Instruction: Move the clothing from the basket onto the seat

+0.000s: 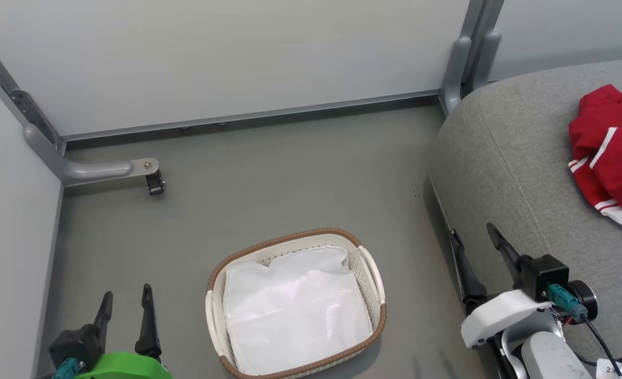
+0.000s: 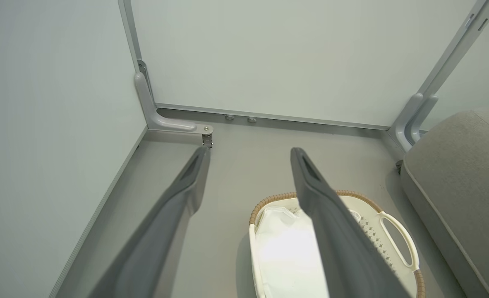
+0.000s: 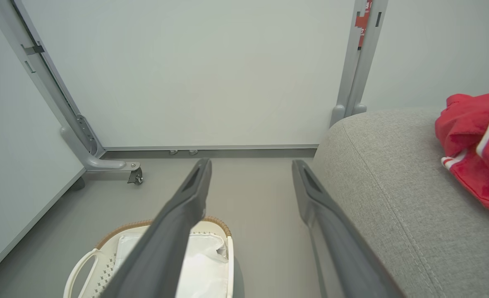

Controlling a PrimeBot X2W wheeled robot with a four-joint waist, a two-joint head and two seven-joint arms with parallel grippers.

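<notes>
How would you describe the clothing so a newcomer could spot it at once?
Find the grey sofa seat on the right of the head view. On its top, near the picture's right edge, lies the clothing, a crumpled bright red heap. White stripes and trim mark it, unlike the plain white liner sheet in the basket on the floor.

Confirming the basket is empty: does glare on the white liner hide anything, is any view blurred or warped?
Head view: sharp, mild sheen on the liner in the basket, creases readable, no red. Left wrist view: liner centre glares near white; left gripper jaws soft near lens. Right wrist view: even light, clothing crisp on the seat, panel posts lean outward.
</notes>
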